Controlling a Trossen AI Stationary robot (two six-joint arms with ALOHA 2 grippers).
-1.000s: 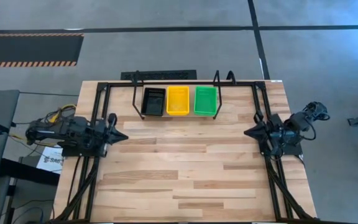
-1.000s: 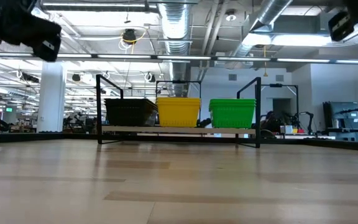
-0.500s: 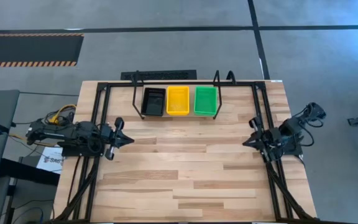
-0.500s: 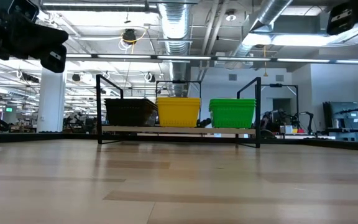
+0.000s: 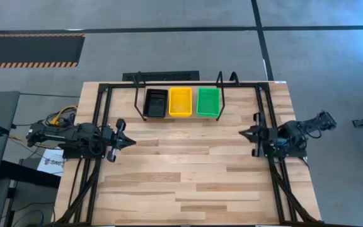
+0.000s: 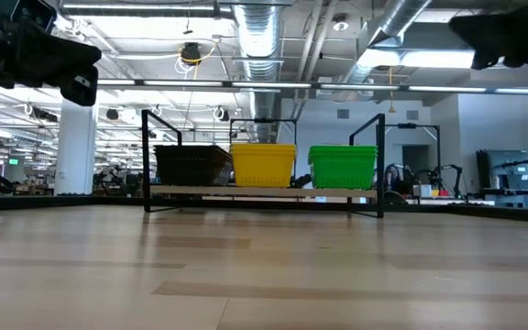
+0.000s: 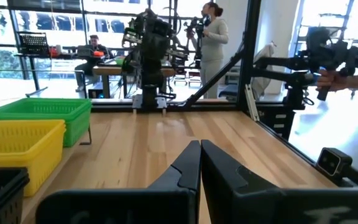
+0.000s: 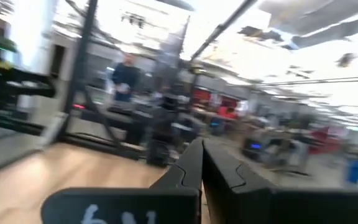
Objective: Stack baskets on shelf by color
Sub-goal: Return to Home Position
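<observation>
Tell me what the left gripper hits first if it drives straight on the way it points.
Probably the right gripper, facing it across the table; the left gripper might pass just beside it. The baskets sit off to one side.

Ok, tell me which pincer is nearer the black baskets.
Left. The left pincer hovers front-left of the black baskets; the right pincer is farther off, beyond the green baskets.

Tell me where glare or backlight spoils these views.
Right wrist view: overhead light washes out the room's ceiling, leaving the right gripper a dark silhouette. Left wrist view: window daylight bleaches the area beyond the table. Low view: bright ceiling lamps leave the black baskets on the shelf a dark mass. High view: even light, no glare.
</observation>
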